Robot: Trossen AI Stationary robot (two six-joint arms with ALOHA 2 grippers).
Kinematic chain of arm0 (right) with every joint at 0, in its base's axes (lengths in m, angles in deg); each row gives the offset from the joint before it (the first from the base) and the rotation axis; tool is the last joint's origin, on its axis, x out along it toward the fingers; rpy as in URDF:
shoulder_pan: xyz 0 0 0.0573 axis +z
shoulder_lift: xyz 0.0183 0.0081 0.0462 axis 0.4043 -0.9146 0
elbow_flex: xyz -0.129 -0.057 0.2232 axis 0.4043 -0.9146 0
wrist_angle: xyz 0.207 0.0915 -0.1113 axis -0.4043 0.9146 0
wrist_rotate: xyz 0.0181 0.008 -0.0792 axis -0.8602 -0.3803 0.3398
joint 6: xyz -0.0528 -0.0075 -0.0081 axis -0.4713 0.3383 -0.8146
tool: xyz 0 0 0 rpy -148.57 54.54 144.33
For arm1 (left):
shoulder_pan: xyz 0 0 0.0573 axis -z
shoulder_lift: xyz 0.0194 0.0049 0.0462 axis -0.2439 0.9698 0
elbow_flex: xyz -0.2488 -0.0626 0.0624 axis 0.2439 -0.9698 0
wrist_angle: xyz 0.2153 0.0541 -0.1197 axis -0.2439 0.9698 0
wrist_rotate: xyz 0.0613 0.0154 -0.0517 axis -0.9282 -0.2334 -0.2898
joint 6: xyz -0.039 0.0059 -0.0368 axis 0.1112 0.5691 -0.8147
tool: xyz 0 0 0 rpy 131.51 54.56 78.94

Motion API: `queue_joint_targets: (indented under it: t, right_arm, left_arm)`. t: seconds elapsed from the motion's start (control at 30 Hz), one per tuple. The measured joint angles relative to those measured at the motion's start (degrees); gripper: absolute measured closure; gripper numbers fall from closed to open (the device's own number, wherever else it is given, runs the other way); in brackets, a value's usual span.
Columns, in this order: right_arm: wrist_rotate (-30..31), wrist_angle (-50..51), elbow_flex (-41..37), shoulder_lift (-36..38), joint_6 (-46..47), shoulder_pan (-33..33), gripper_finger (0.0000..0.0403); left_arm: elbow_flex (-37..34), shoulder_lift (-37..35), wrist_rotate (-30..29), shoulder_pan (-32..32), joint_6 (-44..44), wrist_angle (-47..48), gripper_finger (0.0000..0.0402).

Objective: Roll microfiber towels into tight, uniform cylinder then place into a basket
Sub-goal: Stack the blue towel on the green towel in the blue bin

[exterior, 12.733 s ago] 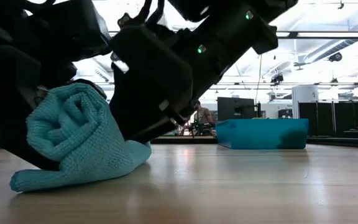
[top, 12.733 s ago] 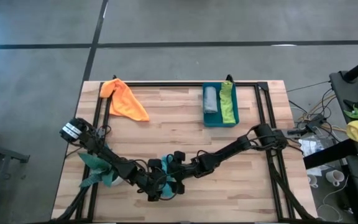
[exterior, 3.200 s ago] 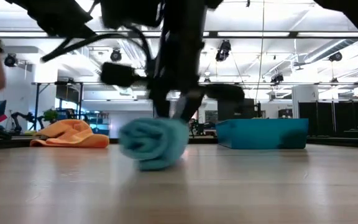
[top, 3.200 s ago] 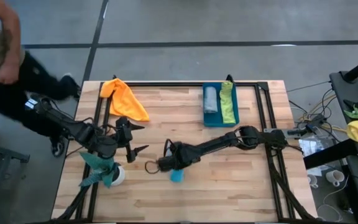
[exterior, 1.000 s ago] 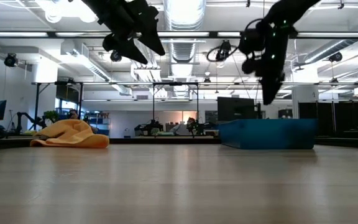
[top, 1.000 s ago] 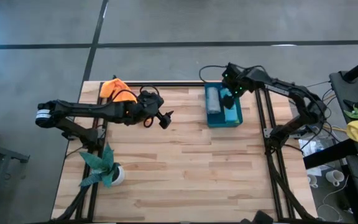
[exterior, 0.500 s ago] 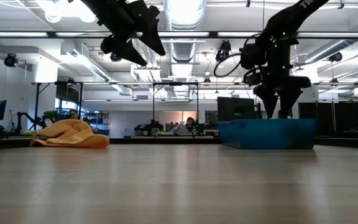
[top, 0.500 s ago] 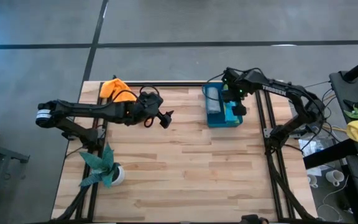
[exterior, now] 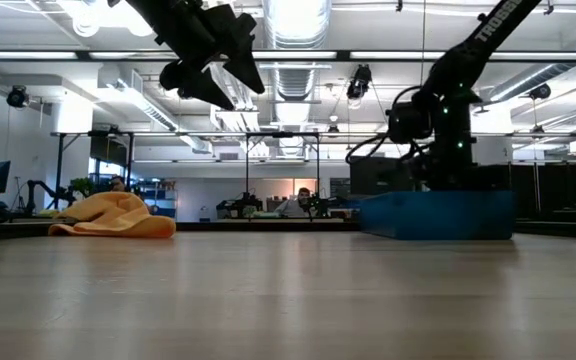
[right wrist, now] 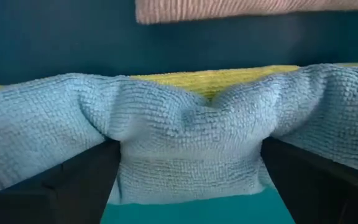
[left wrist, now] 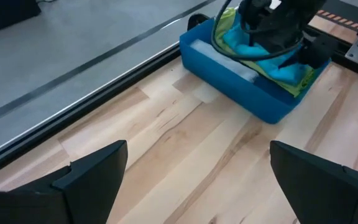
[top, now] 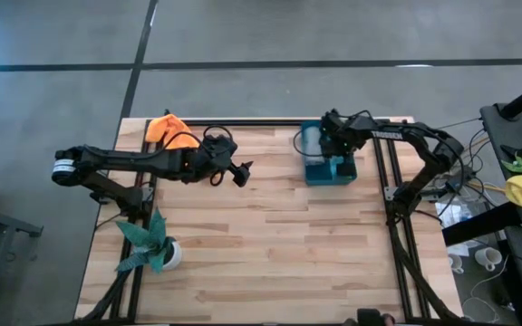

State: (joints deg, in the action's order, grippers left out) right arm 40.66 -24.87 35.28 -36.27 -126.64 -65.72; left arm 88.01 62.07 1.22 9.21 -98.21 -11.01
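The teal-blue basket (top: 324, 174) stands at the table's far right; it also shows in the low view (exterior: 438, 215). In it lie a grey towel (right wrist: 229, 9) and a lime green towel (right wrist: 210, 78). My right gripper (top: 326, 145) reaches down into the basket, shut on the rolled turquoise towel (right wrist: 185, 124). The orange towel (top: 163, 127) lies crumpled at the far left, partly under my left arm. My left gripper (top: 243, 174) hangs open and empty above the table's middle, between the orange towel and the basket. My right gripper pinches the middle of the turquoise roll (right wrist: 185, 155) between its two fingers, which come from above, point down and lie across the roll. The roll is dented in where the fingers meet it. It sits inside the basket on the lime green towel.
A leafy plant in a white pot (top: 152, 249) stands near the front left. A black frame rail (top: 383, 163) runs just right of the basket. Bare wood lies across the table's middle and front.
My right gripper has gone down into the basket with the turquoise roll, over from the table's front middle. In the low view its fingers have sunk from well above the basket's wall to behind it. My left arm has risen.
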Motion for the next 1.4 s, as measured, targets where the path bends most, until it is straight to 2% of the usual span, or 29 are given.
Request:
queue_joint_targets:
  t: [0.27,0.43,0.73,0.8,0.87,1.13,1.4]
  right_arm:
    - [0.9,7.9,8.3,4.9,0.2,-0.1,0.0018]
    - [-9.3,11.7,13.7,8.4,1.0,0.0,0.0018]
    - [-12.6,15.2,9.7,9.0,2.4,3.3,0.0026]
    - [-12.6,15.2,8.7,9.1,5.1,3.5,0.0052]
    - [-12.6,14.9,8.1,9.1,6.6,3.5,0.0097]
    - [-10.6,7.0,6.1,8.1,3.2,1.6,0.0366]
    - [-5.9,0.9,1.0,4.7,3.1,-1.3,0.0393]
  left_arm:
    - [0.0,0.0,0.0,0.0,0.0,0.0,0.0025]
    - [0.0,0.0,0.0,0.0,0.0,0.0,0.0025]
    - [-0.1,0.0,0.0,0.0,0.1,0.0,0.0025]
    - [-0.1,0.0,0.0,0.0,0.1,0.0,0.0025]
    - [-0.1,0.0,0.1,0.0,0.1,0.1,0.0025]
    - [-0.1,0.0,1.6,0.0,0.0,0.0,0.0025]
    - [-0.1,0.0,2.5,0.1,-1.3,0.0,0.0025]
